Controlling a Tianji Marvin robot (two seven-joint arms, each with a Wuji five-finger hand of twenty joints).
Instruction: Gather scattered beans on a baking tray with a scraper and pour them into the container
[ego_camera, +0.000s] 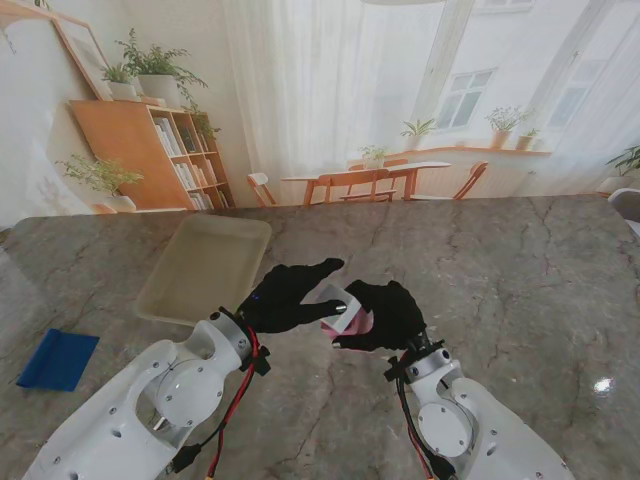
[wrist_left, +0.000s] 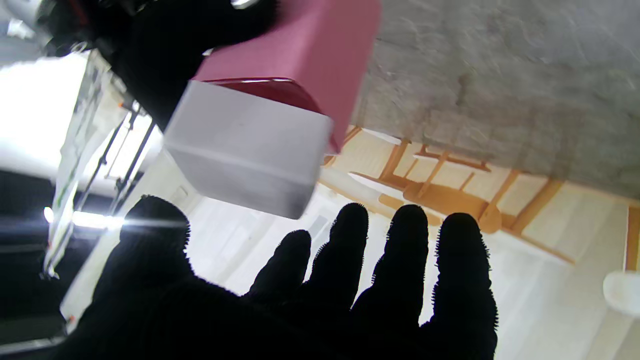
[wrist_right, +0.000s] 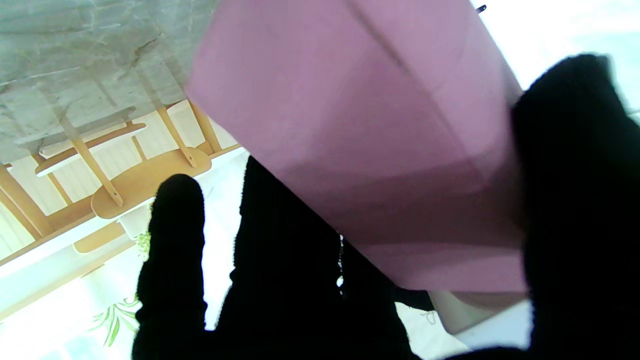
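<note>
— Well, which step is this, going by the fingers?

— Right hand (ego_camera: 385, 315) has its fingers wrapped round a pink container (ego_camera: 352, 320) with a white part (wrist_left: 245, 150) at its end, lifted off the table at the frame's middle. Left hand (ego_camera: 285, 296) is spread wide, fingers (wrist_left: 407, 260) apart, holding nothing, just beside that white end.

— So no scraping yet?

— I judge not. It looks like the container is being passed over or opened, a preparation step. The tray (ego_camera: 205, 266) sits in the upper left of the table, and the blue scraper (ego_camera: 58, 359) lies untouched at the far left edge.

— What does the next move need?

— Probably the container set down near the tray, then a hand freed for the scraper.

— Counts?

— One container, one tray, one scraper, two hands. Beans I cannot make out; too small or absent.
</note>
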